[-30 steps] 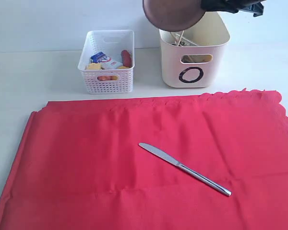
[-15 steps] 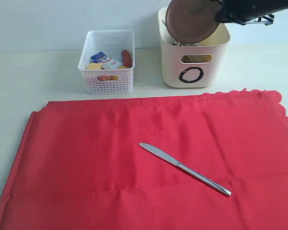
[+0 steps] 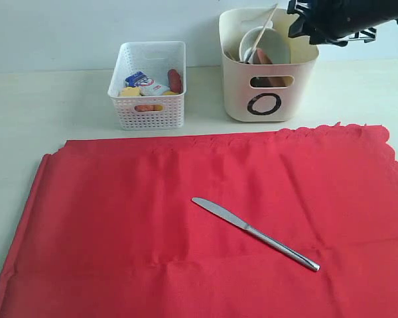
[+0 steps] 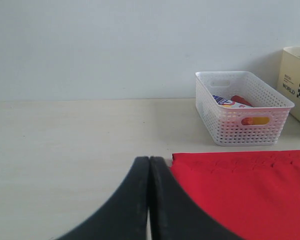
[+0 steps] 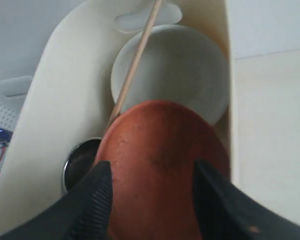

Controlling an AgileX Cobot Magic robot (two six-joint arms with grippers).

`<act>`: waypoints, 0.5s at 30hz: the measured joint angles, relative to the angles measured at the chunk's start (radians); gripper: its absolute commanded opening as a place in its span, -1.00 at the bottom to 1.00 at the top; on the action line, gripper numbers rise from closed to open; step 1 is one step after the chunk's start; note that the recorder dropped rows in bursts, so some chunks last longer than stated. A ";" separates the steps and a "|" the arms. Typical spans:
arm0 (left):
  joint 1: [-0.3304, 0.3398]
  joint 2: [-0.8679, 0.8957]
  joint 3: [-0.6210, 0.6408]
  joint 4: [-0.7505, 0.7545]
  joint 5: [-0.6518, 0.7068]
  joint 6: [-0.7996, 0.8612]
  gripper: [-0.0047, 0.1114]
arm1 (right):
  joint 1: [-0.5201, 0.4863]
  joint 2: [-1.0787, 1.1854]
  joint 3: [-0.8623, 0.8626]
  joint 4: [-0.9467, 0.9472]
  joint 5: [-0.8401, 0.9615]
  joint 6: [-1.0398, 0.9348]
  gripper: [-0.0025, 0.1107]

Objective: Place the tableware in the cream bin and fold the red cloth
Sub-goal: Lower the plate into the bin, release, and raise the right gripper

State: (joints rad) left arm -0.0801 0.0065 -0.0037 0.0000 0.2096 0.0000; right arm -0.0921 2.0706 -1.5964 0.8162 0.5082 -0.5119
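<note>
The cream bin [image 3: 268,99] stands at the back right. Inside it lie the brown clay plate [image 5: 162,165], the pale bowl [image 5: 180,70], the steel cup [image 5: 80,165] and a chopstick [image 5: 135,65]. My right gripper [image 5: 150,167] hovers open just over the bin, its fingers apart above the plate and not touching it; in the exterior view the right gripper [image 3: 298,23] is at the bin's right rim. The red cloth [image 3: 152,232] lies spread flat, with a steel table knife [image 3: 252,232] on it. My left gripper [image 4: 149,162] is shut on nothing, held up near a corner of the red cloth [image 4: 250,185].
A white perforated basket [image 3: 148,99] with food items stands left of the bin, behind the cloth. In the left wrist view the basket [image 4: 240,107] and the bin's edge [image 4: 296,85] stand beyond the cloth. Bare table lies left of the cloth.
The right gripper carried the clay plate down over the bin and let it go. The plate now lies inside the bin, and the bowl and a chopstick show again.
</note>
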 measured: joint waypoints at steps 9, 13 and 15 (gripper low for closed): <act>0.000 0.000 0.000 0.000 0.000 0.000 -0.92 | 0.000 -0.155 0.000 -0.155 0.235 0.000 -0.09; 0.000 0.000 0.000 0.000 0.000 0.000 -0.92 | 0.000 -0.234 0.000 -0.232 0.316 0.009 -0.09; 0.000 0.000 0.000 0.000 0.000 0.000 -0.92 | 0.000 -0.267 0.000 -0.255 0.355 0.017 -0.09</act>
State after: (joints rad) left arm -0.0801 0.0065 -0.0037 0.0000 0.2096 0.0000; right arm -0.0921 1.8039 -1.5964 0.5609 0.8633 -0.4951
